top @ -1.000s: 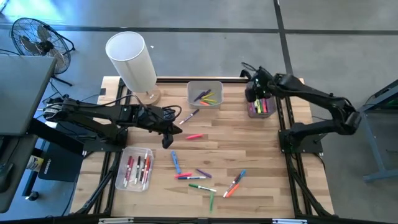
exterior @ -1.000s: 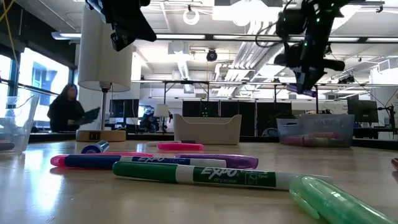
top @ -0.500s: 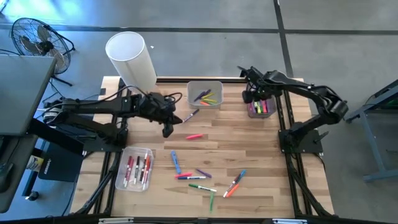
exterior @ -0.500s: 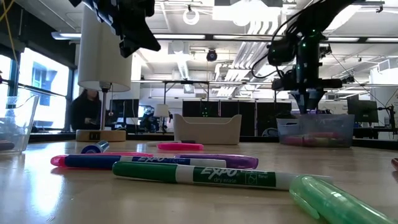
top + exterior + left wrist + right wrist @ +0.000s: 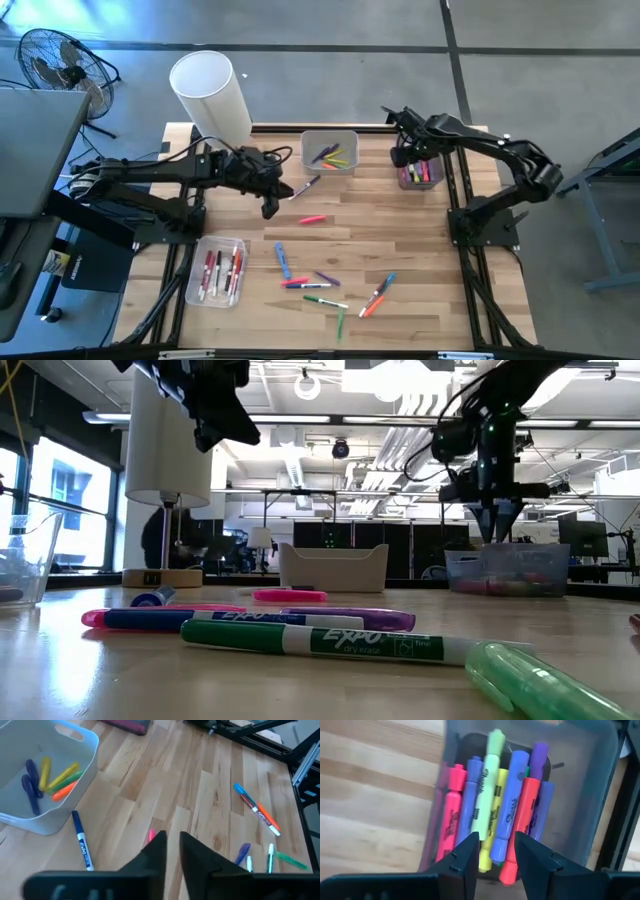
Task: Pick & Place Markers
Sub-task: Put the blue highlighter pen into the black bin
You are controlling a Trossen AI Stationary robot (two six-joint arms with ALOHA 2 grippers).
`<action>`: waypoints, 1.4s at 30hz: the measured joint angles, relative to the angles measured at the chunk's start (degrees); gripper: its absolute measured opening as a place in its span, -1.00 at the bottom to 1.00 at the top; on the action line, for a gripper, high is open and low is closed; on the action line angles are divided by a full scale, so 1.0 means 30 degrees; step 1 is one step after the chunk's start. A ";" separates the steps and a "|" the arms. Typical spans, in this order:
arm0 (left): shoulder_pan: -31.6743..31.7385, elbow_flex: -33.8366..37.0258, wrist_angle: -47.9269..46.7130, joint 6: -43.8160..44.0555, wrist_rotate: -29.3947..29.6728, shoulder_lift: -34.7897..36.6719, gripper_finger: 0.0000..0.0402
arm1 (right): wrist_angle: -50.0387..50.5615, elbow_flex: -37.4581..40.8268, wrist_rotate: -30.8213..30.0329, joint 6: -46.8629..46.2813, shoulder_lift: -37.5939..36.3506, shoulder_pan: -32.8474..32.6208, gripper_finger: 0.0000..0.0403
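Overhead, right gripper (image 5: 404,157) hangs over bin (image 5: 585,780) at table's (image 5: 400,240) back right edge, fingers parted, empty; highlighters (image 5: 487,795) packed inside. Left gripper (image 5: 268,207) hovers above pink marker (image 5: 312,219) mid-table, fingers slightly apart, nothing held. Loose markers (image 5: 330,290) scattered near front edge; bare wood between.

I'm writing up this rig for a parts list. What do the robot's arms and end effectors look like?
Both arms are dark, black, jointed links with thin cables running along them. The left end effector and the right end effector each have two flat, angular black fingers, matte, with no markings visible.
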State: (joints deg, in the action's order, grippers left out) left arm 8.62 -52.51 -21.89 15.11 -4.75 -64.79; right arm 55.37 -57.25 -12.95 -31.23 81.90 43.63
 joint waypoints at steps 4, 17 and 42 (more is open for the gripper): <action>-0.0040 -0.0012 0.0735 -0.0006 0.0396 -0.0007 -0.50 | 0.0113 0.0000 0.0008 0.0454 -0.1656 -0.0752 -0.44; -0.6678 -0.0051 -0.0448 -0.8926 0.2421 -0.1824 -0.35 | 0.1611 0.0000 -0.0947 -0.1385 -0.7076 -0.7212 -0.49; -1.0120 -0.0029 -0.1637 -1.5588 0.3118 -1.0115 -0.35 | 0.1698 0.0000 -0.3206 -0.6751 -0.7078 -1.4124 -0.79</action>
State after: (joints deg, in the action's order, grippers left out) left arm -21.74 -52.60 -26.80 -31.65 4.60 -95.14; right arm 60.47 -57.25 -22.56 -51.48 60.66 1.26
